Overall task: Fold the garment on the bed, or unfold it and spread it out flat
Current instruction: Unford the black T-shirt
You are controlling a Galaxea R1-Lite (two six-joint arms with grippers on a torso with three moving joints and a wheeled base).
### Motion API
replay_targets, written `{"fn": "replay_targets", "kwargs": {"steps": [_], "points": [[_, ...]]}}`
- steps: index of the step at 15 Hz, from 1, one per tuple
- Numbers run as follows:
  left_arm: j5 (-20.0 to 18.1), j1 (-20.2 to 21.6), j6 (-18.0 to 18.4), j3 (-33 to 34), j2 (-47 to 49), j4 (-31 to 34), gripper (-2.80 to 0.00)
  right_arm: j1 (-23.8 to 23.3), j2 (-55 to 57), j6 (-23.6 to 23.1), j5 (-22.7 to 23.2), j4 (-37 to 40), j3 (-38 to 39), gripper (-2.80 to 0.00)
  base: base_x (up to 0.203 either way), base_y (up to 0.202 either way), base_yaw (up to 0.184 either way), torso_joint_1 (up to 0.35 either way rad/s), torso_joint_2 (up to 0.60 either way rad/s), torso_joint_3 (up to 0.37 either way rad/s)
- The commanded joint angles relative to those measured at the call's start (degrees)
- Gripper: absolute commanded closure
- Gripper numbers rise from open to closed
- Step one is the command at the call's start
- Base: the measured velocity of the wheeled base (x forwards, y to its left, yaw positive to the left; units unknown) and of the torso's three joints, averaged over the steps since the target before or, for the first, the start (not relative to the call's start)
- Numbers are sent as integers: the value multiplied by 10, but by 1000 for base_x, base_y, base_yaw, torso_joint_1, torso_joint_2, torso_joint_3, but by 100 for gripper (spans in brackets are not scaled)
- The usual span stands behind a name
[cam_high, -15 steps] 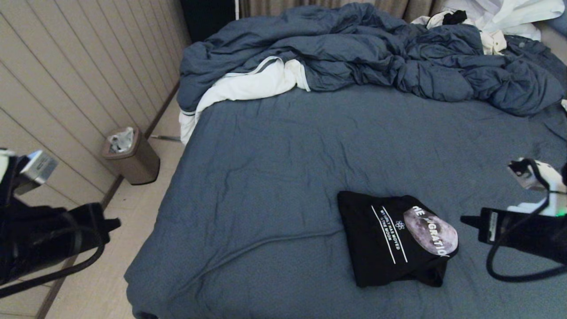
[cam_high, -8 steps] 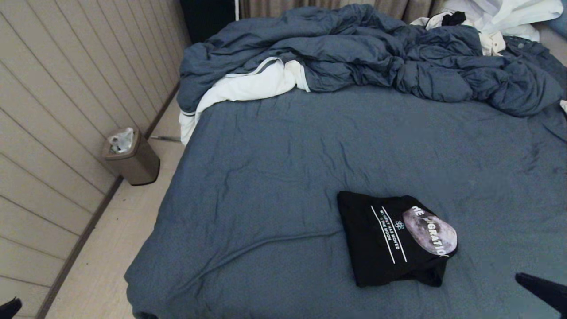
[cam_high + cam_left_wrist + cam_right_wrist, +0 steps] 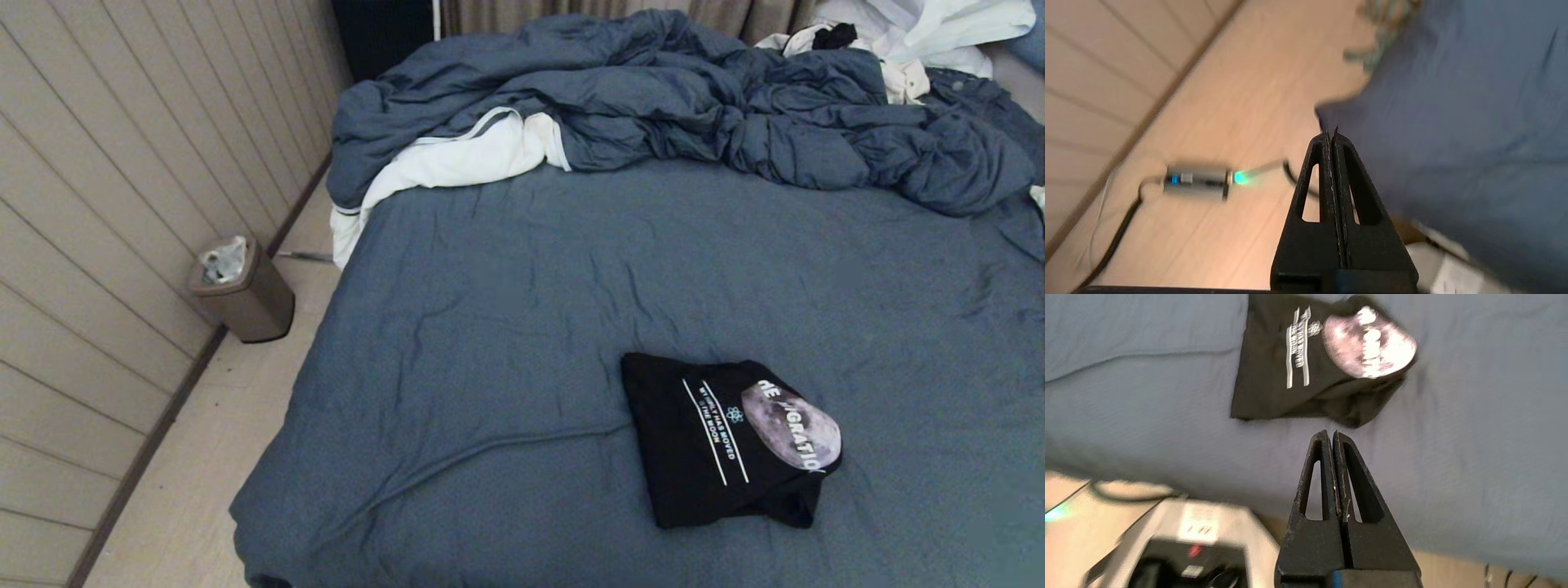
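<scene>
Black garment (image 3: 727, 441) folded on bed (image 3: 506, 327), underlayers hidden, left claw (image 3: 1332, 136) and right claw (image 3: 1331, 437) pressed together, empty

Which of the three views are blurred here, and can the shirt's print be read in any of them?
Head view: sharp, evenly and dimly lit, no glare; the garment shows its moon graphic and text lines clearly on the bed. Left wrist view: background streaked with blur, only the shut left gripper is crisp. Right wrist view: also smeared; the print is visible but unreadable beyond the shut right gripper.
</scene>
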Motion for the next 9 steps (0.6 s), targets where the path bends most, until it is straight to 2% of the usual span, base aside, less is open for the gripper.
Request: {"fn": "replay_targets", "kwargs": {"steps": [1,3,5,7,8,9], "points": [[7,36,13,14,-6,-21,0,3,-69,5,-14,0,33,0,0,0,0,0,0,0],[9,96,24,23,-10,-42,0,4,-68,10,-13,-1,34,0,0,0,0,0,0,0],[-16,122,72,27,-64,-52,0,4,-68,10,-12,-1,34,0,0,0,0,0,0,0],[-85,134,186,35,-147,-61,0,4,-69,13,-12,1,34,0,0,0,0,0,0,0],[-147,139,241,40,-164,-69,0,4,-68,20,-13,-1,35,0,0,0,0,0,0,0],[-211,141,249,45,-165,-76,0,4,-68,27,-15,-7,38,0,0,0,0,0,0,0]]}}
